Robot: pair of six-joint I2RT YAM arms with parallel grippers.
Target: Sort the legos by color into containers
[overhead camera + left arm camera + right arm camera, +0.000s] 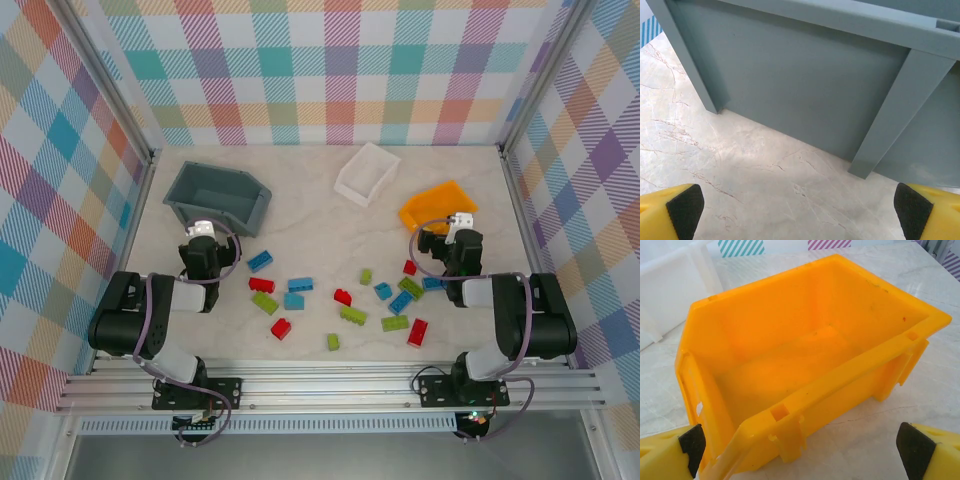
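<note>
**Both grippers spread wide and empty, each facing a bin**

Your left gripper (799, 212) has its yellow fingers (660, 212) at full spread. Their black pads (686, 211) sit at the two bottom corners of the wrist view, and they hold nothing. Only the bare marble-patterned table (310, 225) lies between them. Just beyond stands the outer wall of the dark grey-blue bin (805, 90), which sits at the far left of the table.

Your right gripper (802, 449) is just as wide and grips nothing either. The orange-yellow bin (840, 390) sits just ahead of it at the far right, its open mouth turned up toward the wrist camera. Its near edge reaches down between the two fingers, and neither finger clamps it. The white bin (352, 190) stands just left of the orange-yellow one, far and a little right of centre.

The legos (343, 296) all lie loose on the table, nearer to you than the three bins, with blue, lime green and red bricks mixed together. One group lies toward the left arm, around a red brick (261, 285). A denser group lies toward the right arm, around a blue brick (400, 302).
</note>
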